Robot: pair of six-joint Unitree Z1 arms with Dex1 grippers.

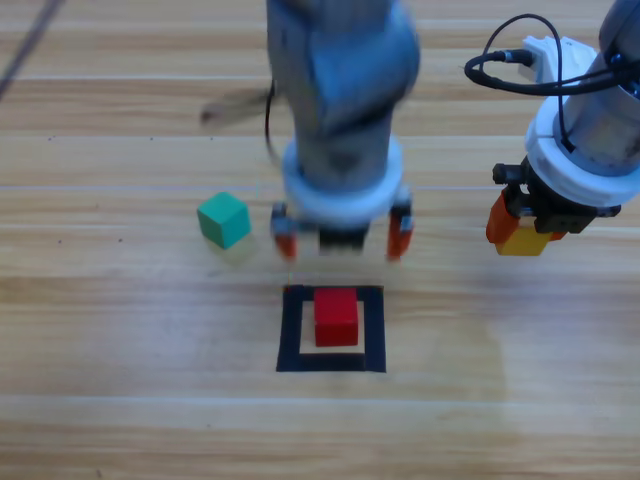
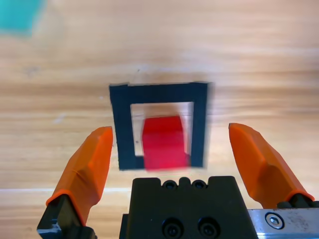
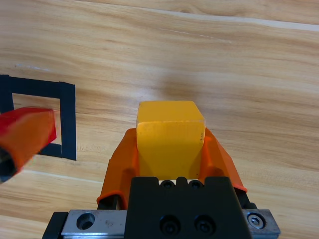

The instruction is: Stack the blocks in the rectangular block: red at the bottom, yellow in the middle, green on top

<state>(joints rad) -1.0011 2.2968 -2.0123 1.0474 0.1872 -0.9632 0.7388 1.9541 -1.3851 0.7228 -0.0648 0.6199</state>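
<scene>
Inside black tape square [image 1: 331, 361] on table [image 1: 120, 400]: red cube [image 1: 336, 316], seated. Left pincer [image 1: 341, 240] above square's far edge, jaws spread, empty. Right pincer [image 1: 524, 228] off to right, clenched on yellow cube [image 1: 522, 243]. Green cube [image 1: 223, 219] left of square, apart. Risk: arms collide over square unless left one clears; off-centre yellow placement topples stack.

Three cubes: one red [image 1: 336, 316], one yellow [image 1: 522, 242], one green [image 1: 223, 219]; one tape square [image 1: 290, 330].

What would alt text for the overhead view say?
The left gripper hangs open just above the black tape square, where the red cube sits. At right, the right gripper holds the yellow cube; the green cube lies left.
</scene>
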